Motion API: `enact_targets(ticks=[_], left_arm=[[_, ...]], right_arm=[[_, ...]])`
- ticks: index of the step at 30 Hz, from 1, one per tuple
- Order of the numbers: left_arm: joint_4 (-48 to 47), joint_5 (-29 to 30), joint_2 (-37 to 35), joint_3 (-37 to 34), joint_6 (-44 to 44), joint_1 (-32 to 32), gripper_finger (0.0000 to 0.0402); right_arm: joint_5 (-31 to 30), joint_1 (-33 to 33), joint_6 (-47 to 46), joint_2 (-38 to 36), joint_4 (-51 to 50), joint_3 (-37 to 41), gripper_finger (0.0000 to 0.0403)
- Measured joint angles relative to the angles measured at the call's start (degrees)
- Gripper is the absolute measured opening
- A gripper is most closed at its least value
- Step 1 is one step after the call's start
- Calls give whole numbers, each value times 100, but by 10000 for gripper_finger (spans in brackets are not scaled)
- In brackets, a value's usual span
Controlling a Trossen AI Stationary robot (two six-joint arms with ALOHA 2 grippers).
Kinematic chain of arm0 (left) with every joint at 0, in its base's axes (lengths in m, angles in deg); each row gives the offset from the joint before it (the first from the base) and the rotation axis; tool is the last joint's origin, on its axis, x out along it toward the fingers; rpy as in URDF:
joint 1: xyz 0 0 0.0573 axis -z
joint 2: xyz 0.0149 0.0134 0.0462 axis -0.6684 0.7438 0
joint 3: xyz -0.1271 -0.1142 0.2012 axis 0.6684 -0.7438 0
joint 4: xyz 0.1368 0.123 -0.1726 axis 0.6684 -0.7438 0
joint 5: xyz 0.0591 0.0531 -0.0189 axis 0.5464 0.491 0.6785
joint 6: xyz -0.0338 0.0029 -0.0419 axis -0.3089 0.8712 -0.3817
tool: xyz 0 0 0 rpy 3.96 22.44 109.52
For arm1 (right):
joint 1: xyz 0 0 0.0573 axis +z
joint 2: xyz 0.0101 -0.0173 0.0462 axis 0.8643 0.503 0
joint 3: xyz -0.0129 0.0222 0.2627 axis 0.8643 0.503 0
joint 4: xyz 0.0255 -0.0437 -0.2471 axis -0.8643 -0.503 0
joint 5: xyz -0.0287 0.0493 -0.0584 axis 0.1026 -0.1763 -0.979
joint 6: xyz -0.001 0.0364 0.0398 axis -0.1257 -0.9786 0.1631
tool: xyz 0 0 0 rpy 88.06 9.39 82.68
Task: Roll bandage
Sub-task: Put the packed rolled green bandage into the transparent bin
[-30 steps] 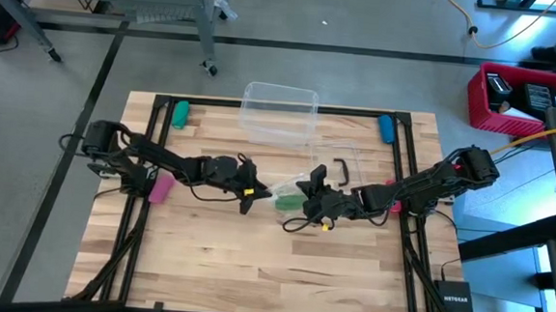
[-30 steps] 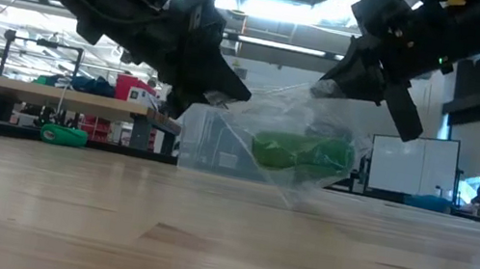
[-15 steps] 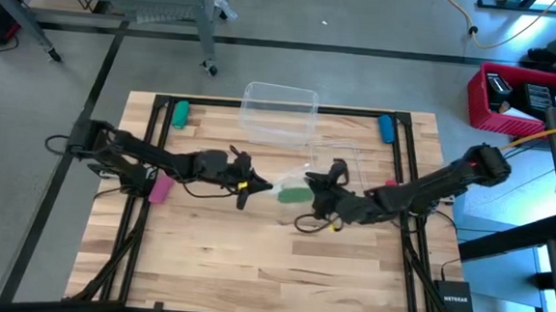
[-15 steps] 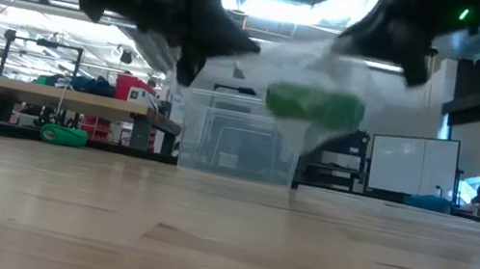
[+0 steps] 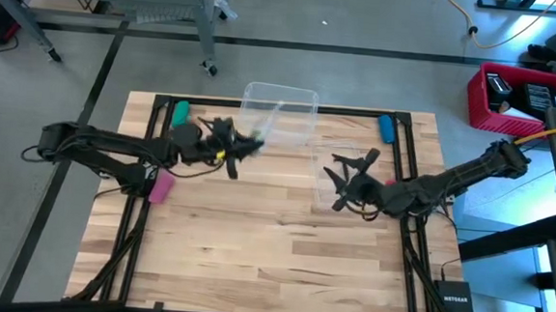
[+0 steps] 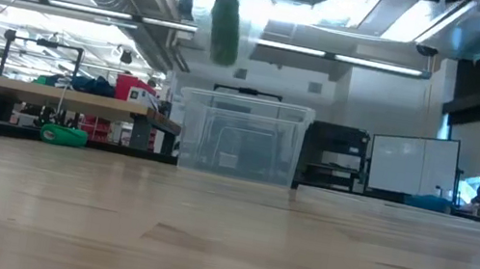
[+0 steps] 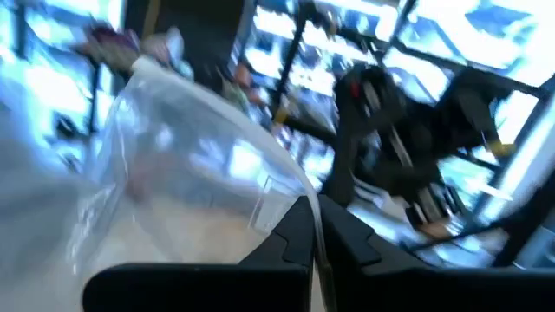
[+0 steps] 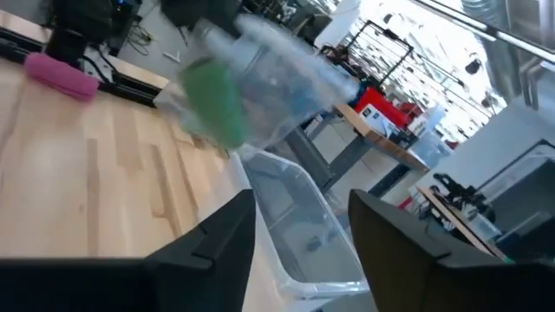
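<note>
Wooden table [image 5: 271, 262] first, with a clear plastic bin [image 5: 279, 113] at its far edge as the landmark.

Left of the bin's front corner and raised well off the wood: left gripper [image 5: 245, 146], jaws pressed together on a clear bag [image 6: 247, 4]. In the left wrist view, a pinch of the bag's film caught between the dark fingers [image 7: 299, 238]. In the low view, hanging higher than the bin's lid.

To the right of the bin and nearer the table's front: right gripper [image 5: 348, 173], jaws spread apart, holding nothing, well clear of the bag.

Inside the bag, dangling above and just left of the bin: the bandage [image 8: 212, 102], seen only as a compact bright green bundle rather than a laid-out strip. Cannot tell whether tightly wound or merely bunched.

Smaller still: a pink roll [image 5: 160, 188] left of the bin and nearer the front, a small green cylinder [image 5: 179, 111] beside the bin's left side, a blue roll [image 5: 386, 129] off to the bin's right.

Progress, as a judgement: early. Bandage not yet out of its bag, let alone spread on the wood. Left to do, probably: freeing it from the bag, laying it flat, then rolling it from one end.
</note>
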Motion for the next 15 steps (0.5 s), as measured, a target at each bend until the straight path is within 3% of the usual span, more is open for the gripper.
enact_targets(ticks=[5,15], left_arm=[[15,365,-108,373,608,-444,2],[227,440,24,562,1576,-1823,1]], right_arm=[[79,-311,-320,-51,-12,144,186],[1365,-1406,-1434,-10,158,607,186]])
